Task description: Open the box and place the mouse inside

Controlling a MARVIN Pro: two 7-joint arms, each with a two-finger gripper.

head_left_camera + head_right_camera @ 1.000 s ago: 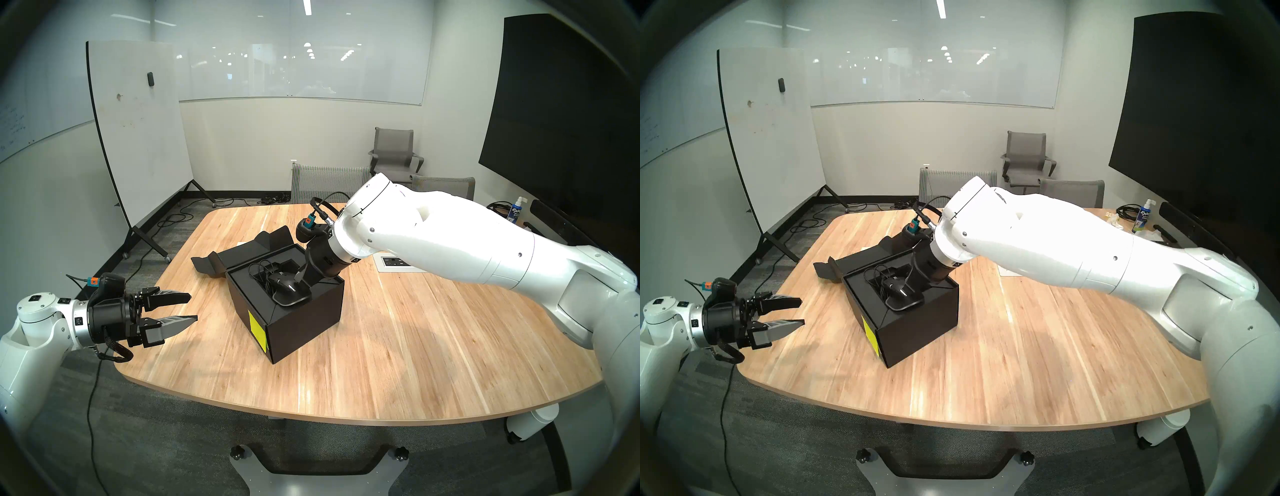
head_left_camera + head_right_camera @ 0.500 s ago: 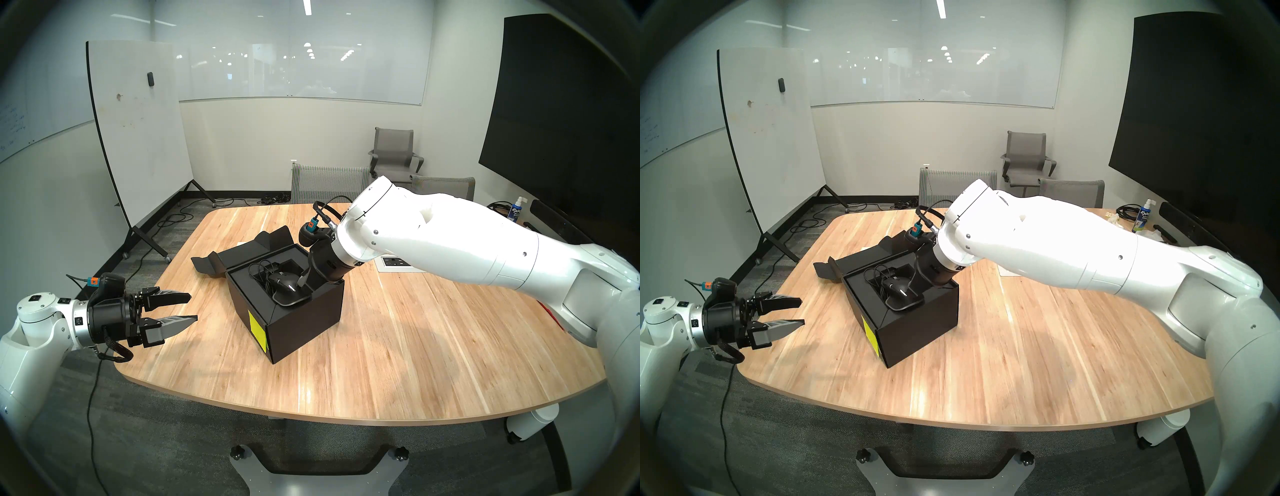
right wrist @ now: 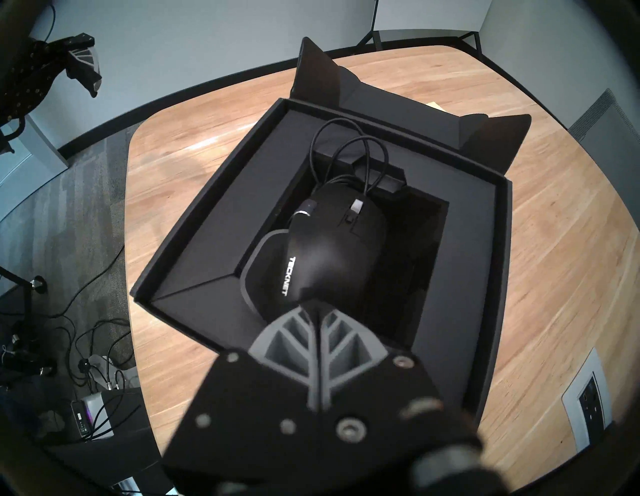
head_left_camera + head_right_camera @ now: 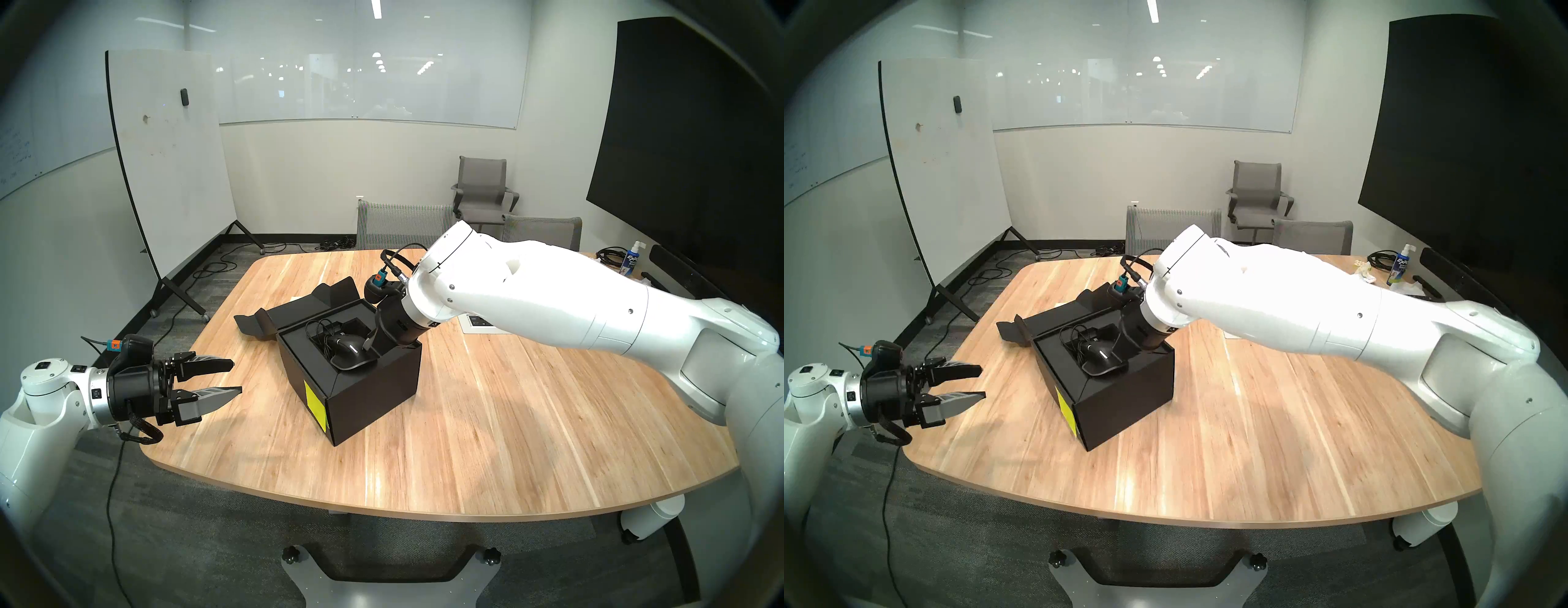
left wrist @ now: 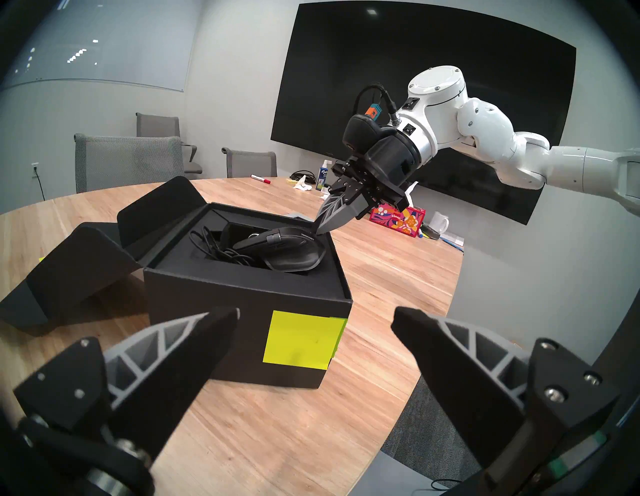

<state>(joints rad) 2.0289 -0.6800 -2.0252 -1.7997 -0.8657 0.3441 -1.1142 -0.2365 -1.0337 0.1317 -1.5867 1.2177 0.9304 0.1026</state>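
The right gripper has its two grey ribbed fingers pressed flat together, clenched with nothing between them. Their joined tip sits at the rear of the black sculpted wired mouse; whether tip and shell actually touch I cannot tell. The mouse lies just ahead of and below those fingers, tilted in the dark recess of the large black cardboard box, its rear flange propped on the insert's near rim while its nose dips into the well. Its thin black coiled cable is bunched beyond the mouse, on the far side from the fingertips. The box's hinged flap lid lies folded back on the pale wooden counter, past the box from the right fingers. A yellow sticky note is stuck on the box's side wall.

The left gripper hangs at the counter's edge, well apart from the box, its fingers spread wide and released, holding nothing; the sticky-noted wall of the box faces them. Far behind the right fingers, in the left wrist view, a red floral tissue box stands on the counter.
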